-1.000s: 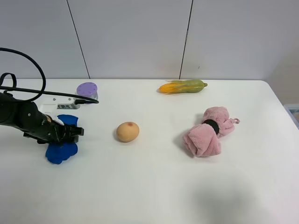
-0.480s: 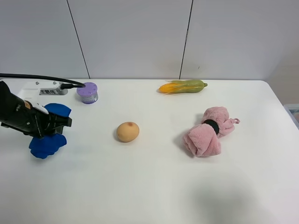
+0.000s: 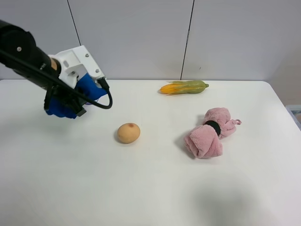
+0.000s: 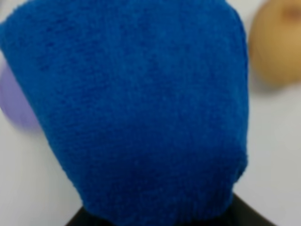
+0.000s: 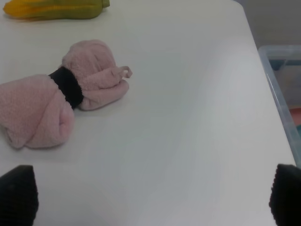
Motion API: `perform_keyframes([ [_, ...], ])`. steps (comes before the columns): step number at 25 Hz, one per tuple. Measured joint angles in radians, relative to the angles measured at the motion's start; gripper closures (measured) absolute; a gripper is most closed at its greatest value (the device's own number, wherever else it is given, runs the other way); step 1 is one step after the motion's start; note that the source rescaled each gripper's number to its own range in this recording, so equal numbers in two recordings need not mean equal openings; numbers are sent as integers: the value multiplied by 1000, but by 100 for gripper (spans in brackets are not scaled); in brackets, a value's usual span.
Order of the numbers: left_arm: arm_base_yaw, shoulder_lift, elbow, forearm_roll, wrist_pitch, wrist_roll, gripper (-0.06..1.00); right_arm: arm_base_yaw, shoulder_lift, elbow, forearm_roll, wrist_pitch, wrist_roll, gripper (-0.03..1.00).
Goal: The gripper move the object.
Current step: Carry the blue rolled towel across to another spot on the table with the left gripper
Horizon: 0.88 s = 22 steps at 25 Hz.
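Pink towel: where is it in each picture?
Exterior high: pink towel lies right of centre on the table.
Left wrist: not in it; the blue cloth fills the view.
Right wrist: pink towel in plain view.
Shared landmark: the corn, beyond the towel in both.

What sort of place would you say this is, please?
Most likely a robotics lab test bench: a bare white table against a plain panelled wall, unrelated props laid out on it (a corn cob, a rolled pink towel), and a robot arm holding a blue cloth.

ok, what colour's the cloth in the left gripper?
The cloth is blue; the left wrist view shows it best.
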Motion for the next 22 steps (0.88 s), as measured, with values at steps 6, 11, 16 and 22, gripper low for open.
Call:
perform_keyframes([
  [6, -86, 178, -267, -59, 79, -91, 91, 0, 0, 0, 0, 0, 0, -3],
  [11, -146, 336, -463, -125, 179, -124, 91, 0, 0, 0, 0, 0, 0, -3],
  [16, -178, 462, -640, -205, 250, -213, 91, 0, 0, 0, 0, 0, 0, -3],
  [22, -206, 600, -829, -235, 259, -386, 91, 0, 0, 0, 0, 0, 0, -3],
])
